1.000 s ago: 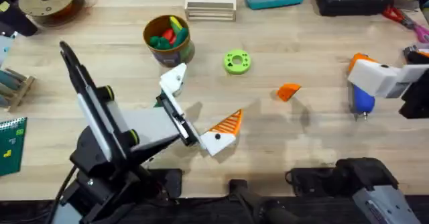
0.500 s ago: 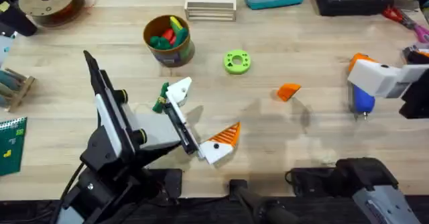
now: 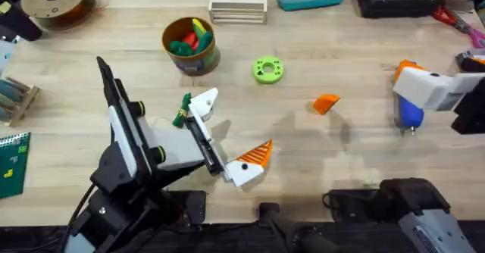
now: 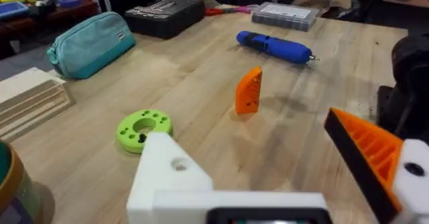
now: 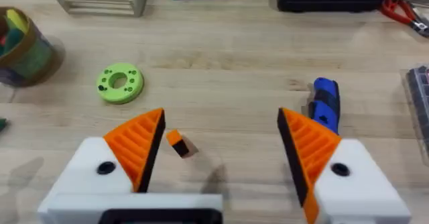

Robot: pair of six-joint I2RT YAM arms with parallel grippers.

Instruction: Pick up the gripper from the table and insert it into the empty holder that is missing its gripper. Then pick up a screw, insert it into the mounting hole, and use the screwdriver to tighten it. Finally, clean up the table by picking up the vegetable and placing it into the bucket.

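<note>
Overhead shows the left gripper (image 3: 223, 135) spread wide, empty, the vegetable (image 3: 182, 111) beside its bare holder (image 3: 201, 101). Right gripper (image 5: 221, 150), also wide, frames the loose orange gripper (image 5: 177, 143).

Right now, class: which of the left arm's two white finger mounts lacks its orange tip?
The holder, the one nearer the vegetable: bare white with a small hole, while its partner carries an orange ribbed pad.
</note>
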